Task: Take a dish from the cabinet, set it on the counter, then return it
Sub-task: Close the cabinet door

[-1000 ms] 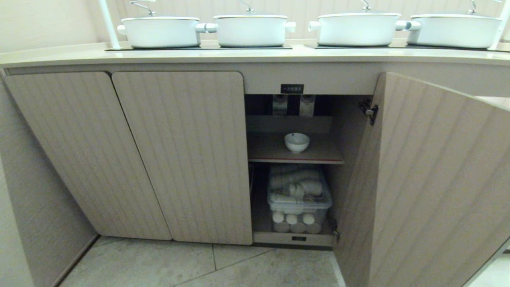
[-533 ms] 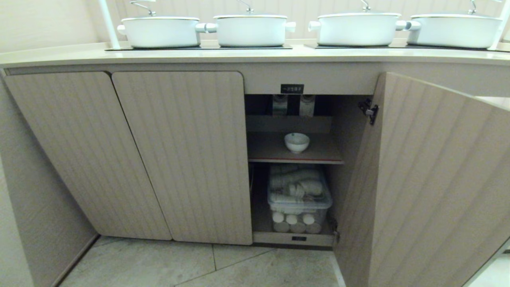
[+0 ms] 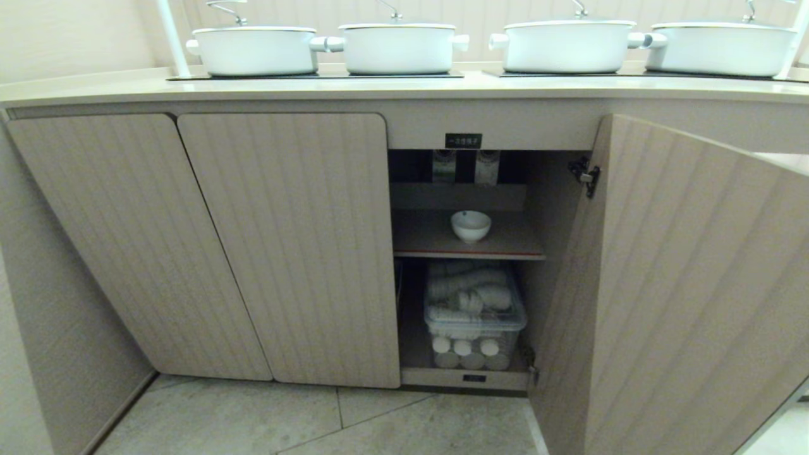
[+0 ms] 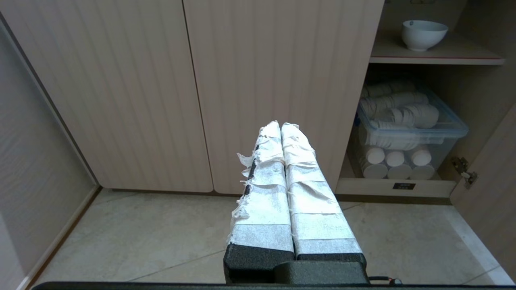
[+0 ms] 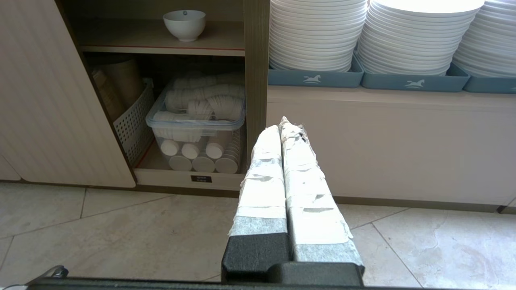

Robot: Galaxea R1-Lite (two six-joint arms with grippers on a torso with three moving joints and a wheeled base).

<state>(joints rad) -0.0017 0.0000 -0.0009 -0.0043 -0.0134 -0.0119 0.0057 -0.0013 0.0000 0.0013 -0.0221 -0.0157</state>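
The dish (image 3: 471,225) is sitting upright on the inner shelf (image 3: 436,243) of the cabinet (image 3: 284,246), a little right of the shelf's middle and set back from its front edge, with nothing touching it. The cabinet's right-hand door (image 3: 682,291) is standing swung wide open toward the room, while the two fluted doors to the left are sitting shut. A small black label (image 3: 463,141) is showing just above the opening; its white lettering is too small for me to read.

Under the shelf, a clear plastic bin (image 3: 474,316) is resting on the cabinet floor, filled with what look like stacked paper cups or liners, though I cannot be sure which. A perforated pale basket (image 5: 133,125) is standing just beside the bin on its left.

Up on the counter (image 3: 404,88), four white lidded pots (image 3: 398,47) are standing in a row on the black glass panels.

The left gripper (image 4: 281,125) is hanging low in front of the closed doors, well apart from the dish, its taped fingers (image 4: 298,169) pressed together with nothing between them. The right gripper (image 5: 281,123) is hanging low too, pointing at the post between the open cabinet and a doorless niche where stacks of flat white plates (image 5: 318,36) are sitting in blue trays (image 5: 314,78). Its fingers are also closed flat against each other and holding nothing. Neither arm is showing in the head view. Pale floor tiles (image 3: 316,420) are lying below.
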